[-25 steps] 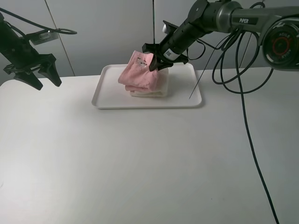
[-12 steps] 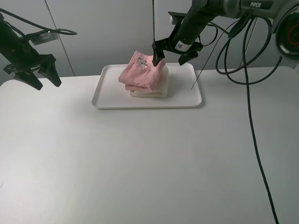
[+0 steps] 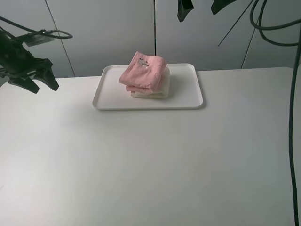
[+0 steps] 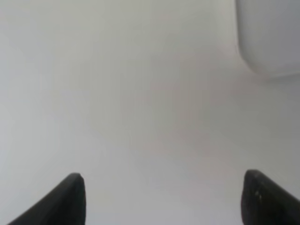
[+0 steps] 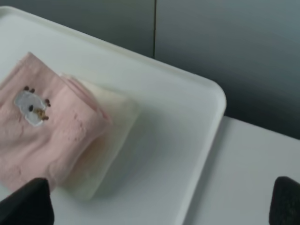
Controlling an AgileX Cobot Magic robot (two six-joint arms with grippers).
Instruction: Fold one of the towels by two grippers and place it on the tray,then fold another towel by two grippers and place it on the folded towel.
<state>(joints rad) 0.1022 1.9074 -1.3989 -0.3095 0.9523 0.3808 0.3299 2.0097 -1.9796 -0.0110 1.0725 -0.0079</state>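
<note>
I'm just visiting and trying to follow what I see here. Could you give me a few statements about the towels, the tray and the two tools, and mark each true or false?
1. The pink towel lies folded on top of the cream-white towel. True.
2. Both towels sit on the bare table, beside the tray. False: they are stacked on the tray.
3. The right tool is clamped on the pink towel. False: it is open, high above the tray, holding nothing.
4. The left tool is open and empty, off to the side of the tray. True.
5. The pink towel has a small animal patch on it. True.
</note>
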